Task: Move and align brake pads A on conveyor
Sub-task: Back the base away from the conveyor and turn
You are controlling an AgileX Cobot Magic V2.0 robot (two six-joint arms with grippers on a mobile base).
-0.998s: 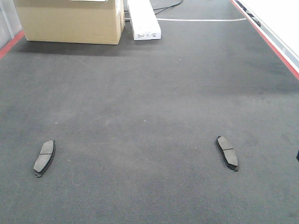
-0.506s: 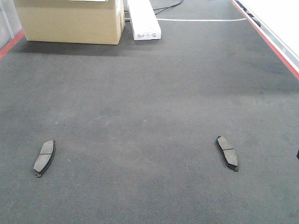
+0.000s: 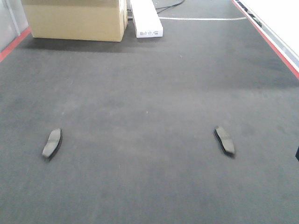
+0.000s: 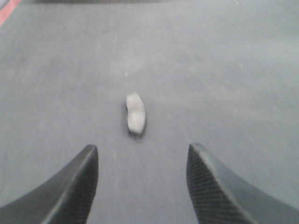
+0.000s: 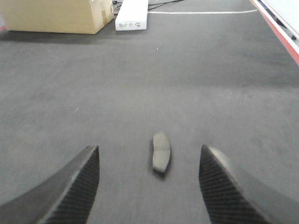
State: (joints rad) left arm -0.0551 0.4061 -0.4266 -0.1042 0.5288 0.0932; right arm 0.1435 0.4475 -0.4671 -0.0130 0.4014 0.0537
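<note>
Two grey brake pads lie flat on the dark conveyor belt (image 3: 149,93). The left pad (image 3: 52,143) also shows in the left wrist view (image 4: 135,113), just ahead of my open, empty left gripper (image 4: 141,151). The right pad (image 3: 224,140) also shows in the right wrist view (image 5: 161,151), between and slightly ahead of the fingertips of my open, empty right gripper (image 5: 149,154). Neither gripper touches a pad. Another pad shows partly behind the right finger in the right wrist view. Both wrist views are blurred.
A cardboard box (image 3: 74,18) and a white box (image 3: 146,17) stand at the belt's far end. Red rails run along the left edge (image 3: 14,43) and right edge (image 3: 275,44). A dark object (image 3: 297,153) pokes in at the right edge.
The front view has shifted: both pads now sit higher in the frame and slightly inward, and the far boxes have moved up. The picture is blurred by motion.
</note>
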